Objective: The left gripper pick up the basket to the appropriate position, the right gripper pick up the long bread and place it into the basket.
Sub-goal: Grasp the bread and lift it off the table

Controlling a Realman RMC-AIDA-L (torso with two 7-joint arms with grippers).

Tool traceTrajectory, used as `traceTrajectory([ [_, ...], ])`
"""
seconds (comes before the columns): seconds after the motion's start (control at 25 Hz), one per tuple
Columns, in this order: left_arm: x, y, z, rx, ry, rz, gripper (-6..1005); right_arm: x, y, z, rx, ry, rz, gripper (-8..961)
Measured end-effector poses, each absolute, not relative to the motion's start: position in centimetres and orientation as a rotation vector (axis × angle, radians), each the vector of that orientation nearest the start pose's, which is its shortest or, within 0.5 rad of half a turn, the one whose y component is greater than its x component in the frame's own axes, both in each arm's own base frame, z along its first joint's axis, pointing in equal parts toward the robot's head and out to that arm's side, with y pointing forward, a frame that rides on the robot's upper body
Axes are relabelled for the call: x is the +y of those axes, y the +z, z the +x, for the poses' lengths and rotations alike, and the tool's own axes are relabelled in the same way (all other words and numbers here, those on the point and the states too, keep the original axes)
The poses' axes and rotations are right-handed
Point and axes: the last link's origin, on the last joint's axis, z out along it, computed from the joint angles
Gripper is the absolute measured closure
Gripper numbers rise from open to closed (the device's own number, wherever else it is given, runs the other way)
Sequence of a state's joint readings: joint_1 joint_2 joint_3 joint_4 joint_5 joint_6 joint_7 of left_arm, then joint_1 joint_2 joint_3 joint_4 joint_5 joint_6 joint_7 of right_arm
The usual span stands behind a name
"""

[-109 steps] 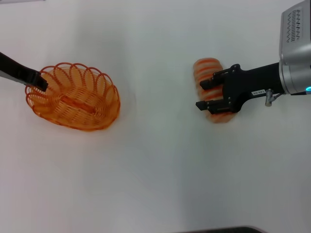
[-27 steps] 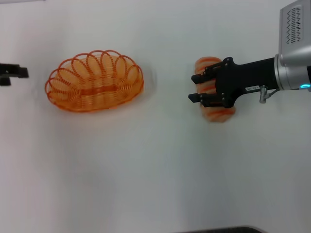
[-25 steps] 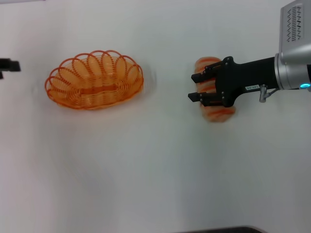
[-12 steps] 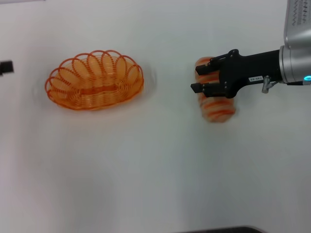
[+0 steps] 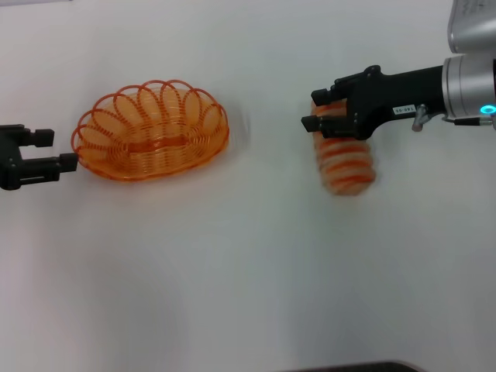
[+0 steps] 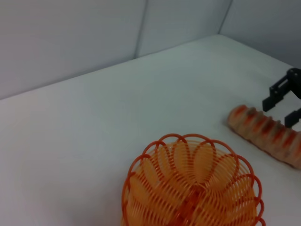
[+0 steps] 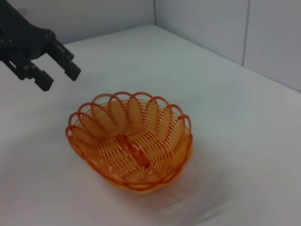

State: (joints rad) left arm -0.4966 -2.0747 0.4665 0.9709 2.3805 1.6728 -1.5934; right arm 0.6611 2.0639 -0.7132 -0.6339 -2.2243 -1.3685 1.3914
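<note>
The orange wire basket (image 5: 151, 130) sits on the white table, left of centre; it also shows in the left wrist view (image 6: 193, 188) and the right wrist view (image 7: 129, 141). My left gripper (image 5: 58, 149) is open and empty, just off the basket's left end; it also shows in the right wrist view (image 7: 59, 77). The long bread (image 5: 346, 161) lies at the right and looks blurred; it also shows in the left wrist view (image 6: 265, 134). My right gripper (image 5: 314, 109) is open over the bread's far end, and shows in the left wrist view (image 6: 281, 107).
The white table (image 5: 248, 263) stretches bare in front of the basket and the bread. Grey wall panels (image 6: 70, 33) stand behind the table. A dark edge (image 5: 349, 366) shows at the bottom of the head view.
The basket now lies farther back and right than 4.4 s ago, released. My left gripper has come back in toward its left end. My right gripper slid from mid-loaf to the far end.
</note>
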Motion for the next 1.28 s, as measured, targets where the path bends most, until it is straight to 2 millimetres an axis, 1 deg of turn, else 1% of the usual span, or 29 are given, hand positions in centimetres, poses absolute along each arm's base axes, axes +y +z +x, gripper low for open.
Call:
traceTrajectory([
  [0.2,31.6,5.5,-30.0,-0.747,-0.315,-2.698,352,37.4,-1.2,25.6,0.541,0.298,-2.758,444],
  [0.48,32.0,4.7,-30.2,-0.727,-0.322,-2.716,343,37.6,-0.9,25.2,0.578,0.306,-2.769,444],
  [0.52,32.1,4.6,-30.3,-0.724,-0.313,-2.716,150,37.6,-0.8,25.2,0.581,0.307,-2.771,443],
  [0.68,32.1,4.6,-30.3,-0.717,-0.302,-2.718,143,37.8,-0.4,25.0,0.605,0.307,-2.771,443],
  [0.84,32.2,4.6,-30.2,-0.710,-0.294,-2.721,140,37.7,0.0,24.5,0.629,0.269,-2.805,443],
  [0.92,32.2,4.6,-30.2,-0.707,-0.293,-2.726,142,37.7,0.6,23.9,0.647,0.251,-2.825,443],
  [0.96,32.2,4.6,-30.1,-0.705,-0.292,-2.728,142,37.6,1.3,23.3,0.665,0.252,-2.838,443],
  [1.04,32.3,4.6,-30.0,-0.703,-0.287,-2.735,144,37.6,1.6,22.9,0.683,0.257,-2.842,443],
  [1.08,32.3,4.7,-30.0,-0.703,-0.286,-2.735,145,37.7,2.0,22.5,0.714,0.263,-2.843,443],
  [1.12,32.3,4.7,-30.1,-0.702,-0.284,-2.734,145,38.1,2.8,21.7,0.779,0.269,-2.833,443],
  [1.2,32.4,4.8,-30.1,-0.700,-0.281,-2.732,146,38.3,3.0,21.4,0.808,0.257,-2.831,443],
  [1.24,32.4,4.7,-30.1,-0.697,-0.277,-2.732,146,38.7,3.3,20.8,0.840,0.207,-2.833,443],
  [1.28,32.4,4.7,-30.1,-0.694,-0.268,-2.736,147,38.7,3.3,20.8,0.840,0.207,-2.833,443],
])
